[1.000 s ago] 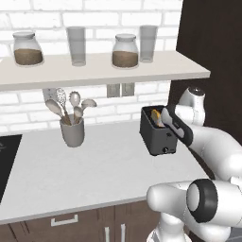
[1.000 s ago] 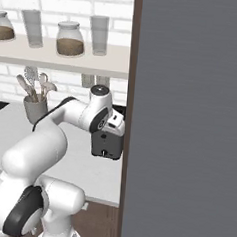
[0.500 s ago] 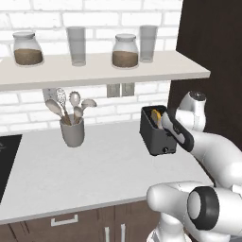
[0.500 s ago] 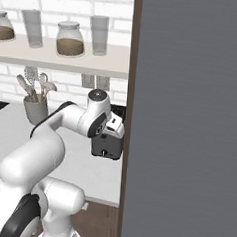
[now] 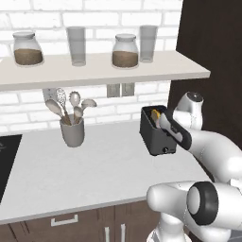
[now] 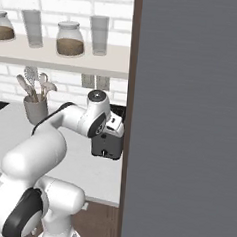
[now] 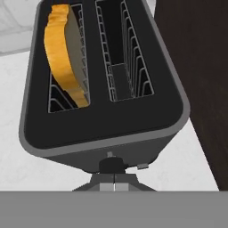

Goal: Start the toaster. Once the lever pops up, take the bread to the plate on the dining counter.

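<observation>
On the pale grey worktop [image 5: 94, 170], a grey crock [image 5: 73, 132] holds upright spoons and a whisk. Right of it, the boxy black toaster [image 7: 107, 129] carries the golden bread slice [image 7: 64, 51] in its left slot; the right slot is empty. The bread looks light and crumbly: pinch its exposed top edge gently. The gripper [image 7: 114, 186], fingers pressed together, sits at the lever.

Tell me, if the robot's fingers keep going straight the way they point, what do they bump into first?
Probably the toaster. The shut fingers sit right at the small dark lever on its narrow front face, so that lever likely comes first, though the depth is hard to judge.
</observation>
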Motion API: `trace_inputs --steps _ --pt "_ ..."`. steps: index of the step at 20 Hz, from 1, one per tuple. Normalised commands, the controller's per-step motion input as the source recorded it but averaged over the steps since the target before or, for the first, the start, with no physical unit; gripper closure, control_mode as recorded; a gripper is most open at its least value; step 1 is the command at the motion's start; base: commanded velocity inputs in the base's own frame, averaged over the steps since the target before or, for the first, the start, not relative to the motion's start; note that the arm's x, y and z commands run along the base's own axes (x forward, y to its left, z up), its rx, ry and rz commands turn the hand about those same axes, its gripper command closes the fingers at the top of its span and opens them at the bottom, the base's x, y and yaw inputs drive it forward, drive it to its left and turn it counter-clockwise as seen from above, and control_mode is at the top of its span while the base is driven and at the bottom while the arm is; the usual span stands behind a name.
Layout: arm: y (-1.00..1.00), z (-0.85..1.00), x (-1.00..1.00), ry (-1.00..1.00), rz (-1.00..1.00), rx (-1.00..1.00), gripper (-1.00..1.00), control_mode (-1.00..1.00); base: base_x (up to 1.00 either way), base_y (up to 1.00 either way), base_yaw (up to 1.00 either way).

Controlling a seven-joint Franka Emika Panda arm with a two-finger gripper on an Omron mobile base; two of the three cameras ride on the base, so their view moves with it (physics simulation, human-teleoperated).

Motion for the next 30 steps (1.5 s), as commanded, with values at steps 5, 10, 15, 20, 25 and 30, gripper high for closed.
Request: trace_inputs --steps 5,10,15,20,25,30 --pt "0.0 -0.02 0.0 0.0 0.0 0.0 1.0 -1.0 0.0 0.0 0.0" --pt "0.0 -0.21 0.0 0.0 0.0 0.0 1.0 -1.0 0.0 0.0 0.0" --pt "0.0 -0.12 0.0 0.0 0.0 0.0 1.0 -1.0 0.0 0.0 0.0" --pt "0.0 -0.07 0.0 0.0 0.0 0.0 1.0 -1.0 0.0 0.0 0.0" --pt "0.0 -0.12 0.0 0.0 0.0 0.0 1.0 -1.0 0.0 0.0 0.0" --pt "0.0 -0.26 0.0 0.0 0.0 0.0 1.0 -1.0 0.0 0.0 0.0"
